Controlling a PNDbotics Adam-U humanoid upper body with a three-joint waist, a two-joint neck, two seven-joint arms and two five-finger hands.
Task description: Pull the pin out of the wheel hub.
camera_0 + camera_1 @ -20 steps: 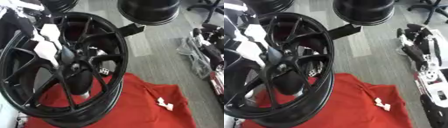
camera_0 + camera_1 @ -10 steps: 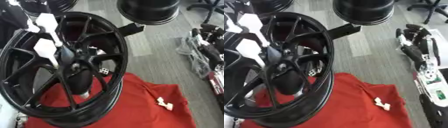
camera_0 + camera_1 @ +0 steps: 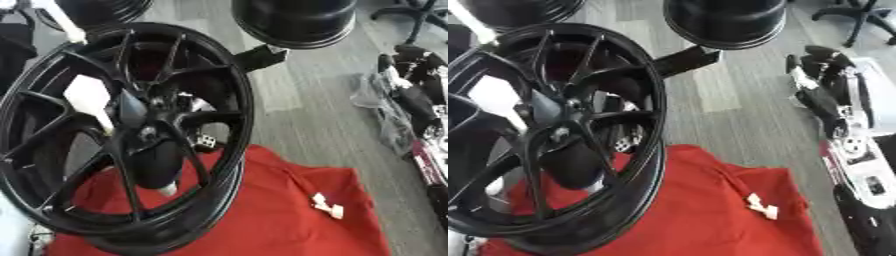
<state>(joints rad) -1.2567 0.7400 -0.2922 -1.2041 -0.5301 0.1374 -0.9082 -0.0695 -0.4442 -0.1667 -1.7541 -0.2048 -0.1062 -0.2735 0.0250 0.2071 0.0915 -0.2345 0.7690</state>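
the black wheel hub [image 3: 131, 135] leans over the red cloth [image 3: 262, 215]; right robot hand [image 3: 833, 95] hangs released, away. next: carry the white pin away to the upper left; whether it's already out of the hub i can't make out.

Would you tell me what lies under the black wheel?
A red cloth spreads beneath the black wheel and out to its right, carrying a small white piece. What lies under the rim itself is hidden.

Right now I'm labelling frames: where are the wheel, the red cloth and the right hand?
wheel [image 3: 241, 107]: left eye view, outer rim.
red cloth [image 3: 271, 220]: left eye view, bare middle.
right hand [image 3: 824, 82]: right eye view, its dark fingers.
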